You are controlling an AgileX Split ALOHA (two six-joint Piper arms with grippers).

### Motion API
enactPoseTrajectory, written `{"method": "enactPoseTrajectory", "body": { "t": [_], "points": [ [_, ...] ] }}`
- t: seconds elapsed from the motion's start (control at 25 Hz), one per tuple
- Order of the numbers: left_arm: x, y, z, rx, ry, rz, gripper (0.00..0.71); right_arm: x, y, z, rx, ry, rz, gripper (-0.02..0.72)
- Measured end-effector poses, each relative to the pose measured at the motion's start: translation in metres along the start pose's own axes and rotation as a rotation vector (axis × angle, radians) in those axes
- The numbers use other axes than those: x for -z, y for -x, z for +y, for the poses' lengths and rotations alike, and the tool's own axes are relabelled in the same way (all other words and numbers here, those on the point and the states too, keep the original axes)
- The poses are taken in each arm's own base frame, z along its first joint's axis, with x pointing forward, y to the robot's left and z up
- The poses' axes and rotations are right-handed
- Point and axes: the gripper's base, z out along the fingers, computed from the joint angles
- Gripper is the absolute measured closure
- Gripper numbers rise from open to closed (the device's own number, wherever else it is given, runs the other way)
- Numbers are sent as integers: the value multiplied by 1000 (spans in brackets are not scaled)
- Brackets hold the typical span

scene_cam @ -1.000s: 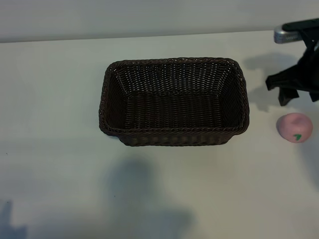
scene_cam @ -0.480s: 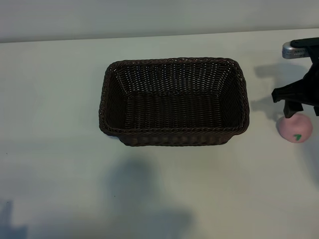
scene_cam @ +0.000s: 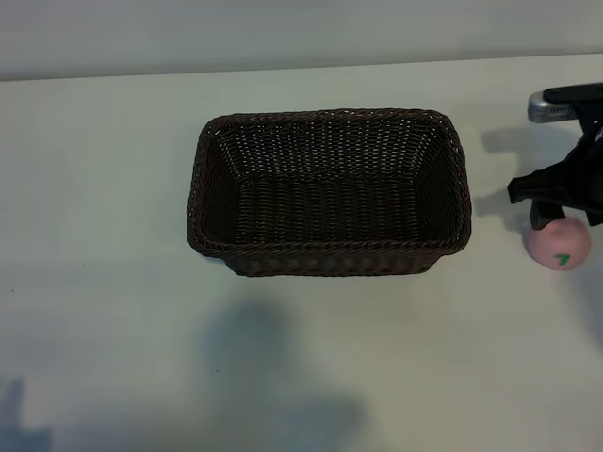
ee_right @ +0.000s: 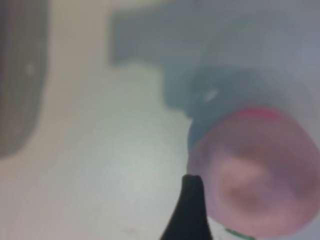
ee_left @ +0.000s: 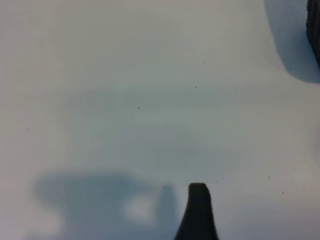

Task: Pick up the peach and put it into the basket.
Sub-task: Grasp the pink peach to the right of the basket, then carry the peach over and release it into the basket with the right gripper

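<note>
The dark-brown woven basket [scene_cam: 330, 115] stands empty in the middle of the white table. The pale-pink peach [scene_cam: 561, 247] lies on the table to the basket's right, its green leaf mark facing the front. My right gripper [scene_cam: 563, 211] hangs open right over the peach's back half, its fingers reaching down on either side of it. In the right wrist view one black finger [ee_right: 191, 210] stands close beside the peach [ee_right: 255, 175]. The left arm is outside the exterior view. Its wrist view shows one black finger [ee_left: 198, 212] above bare table, holding nothing.
The white table [scene_cam: 113, 282] stretches wide to the left and front of the basket. Its back edge runs behind the basket. A dark corner of the basket [ee_left: 315, 35] shows at the edge of the left wrist view. Arm shadows fall on the front of the table.
My right gripper has come forward and down from behind the peach until it sits over it. The peach, the basket and the left arm have not moved.
</note>
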Motion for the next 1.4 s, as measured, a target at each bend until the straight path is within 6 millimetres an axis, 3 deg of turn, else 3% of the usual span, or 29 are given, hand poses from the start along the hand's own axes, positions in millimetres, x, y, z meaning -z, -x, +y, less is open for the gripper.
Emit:
{"method": "enactPoseTrajectory", "body": {
  "t": [0.24, 0.36, 0.44, 0.6, 0.72, 1.08, 1.4],
  "points": [
    [0, 0, 0, 0, 0, 0, 118, -14, 0, 0, -2, -6, 29, 109],
    [0, 0, 0, 0, 0, 0, 118, -16, 0, -1, 5, -11, 34, 148],
    [0, 0, 0, 0, 0, 0, 118, -17, -1, -1, -2, -12, 35, 232],
    [0, 0, 0, 0, -1, 0, 118, -17, -1, -2, -9, -27, 36, 534],
    [0, 0, 0, 0, -1, 0, 118, -17, -1, -3, -16, -30, 37, 644],
    [0, 0, 0, 0, -1, 0, 118, -10, -2, -3, -14, -34, 44, 662],
    [0, 0, -1, 3, -6, 0, 118, 45, -6, -3, -17, -26, -66, 662]
  ]
}}
